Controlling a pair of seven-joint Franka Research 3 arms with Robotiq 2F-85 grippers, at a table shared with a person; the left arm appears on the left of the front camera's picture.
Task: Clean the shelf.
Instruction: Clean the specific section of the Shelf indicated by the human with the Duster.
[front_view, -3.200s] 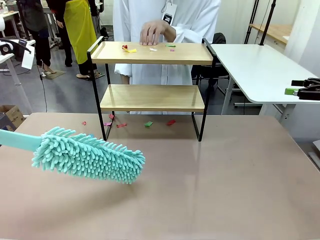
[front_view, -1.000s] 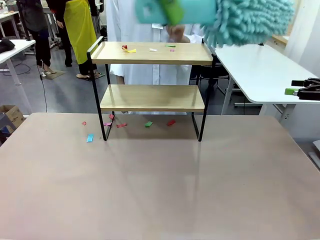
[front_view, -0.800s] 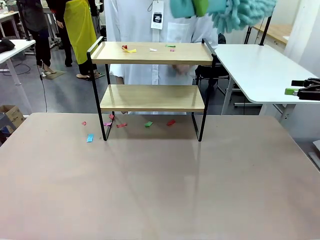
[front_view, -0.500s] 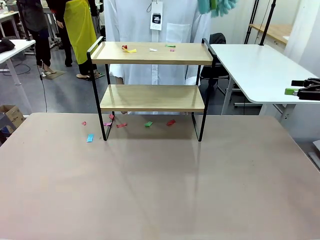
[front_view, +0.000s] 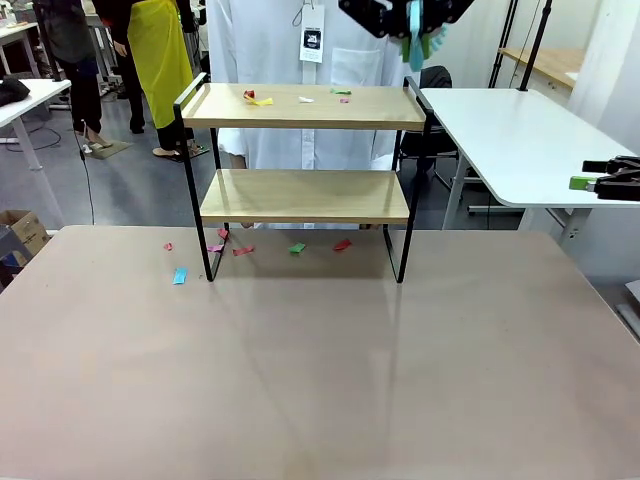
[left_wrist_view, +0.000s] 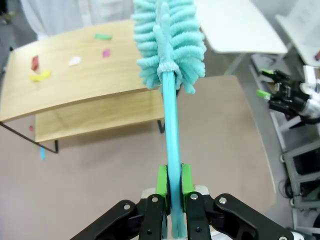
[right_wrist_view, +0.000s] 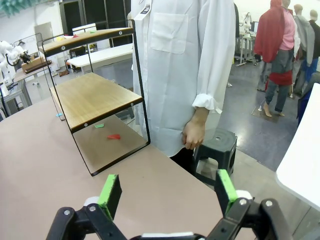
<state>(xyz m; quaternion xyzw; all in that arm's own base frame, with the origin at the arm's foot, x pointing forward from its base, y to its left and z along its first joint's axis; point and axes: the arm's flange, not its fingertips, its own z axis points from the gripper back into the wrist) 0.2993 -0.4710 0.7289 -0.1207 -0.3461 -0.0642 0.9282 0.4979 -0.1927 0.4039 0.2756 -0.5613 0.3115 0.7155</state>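
Left gripper (left_wrist_view: 173, 180) clamps duster (left_wrist_view: 170, 45) handle, head poised above shelf (left_wrist_view: 85, 90) for sweeping scraps (left_wrist_view: 39, 76) (at 8 to 9 o'clock from head); right gripper (right_wrist_view: 169, 192) wide, empty.

The table (front_view: 320, 380) lies open in front of the shelf (front_view: 305, 195); a person (front_view: 270, 40) stands close behind it.

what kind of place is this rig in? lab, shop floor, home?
Most likely a robotics lab or workshop: a person in a white coat with a badge, plain white work tables around, and black stands near the back.
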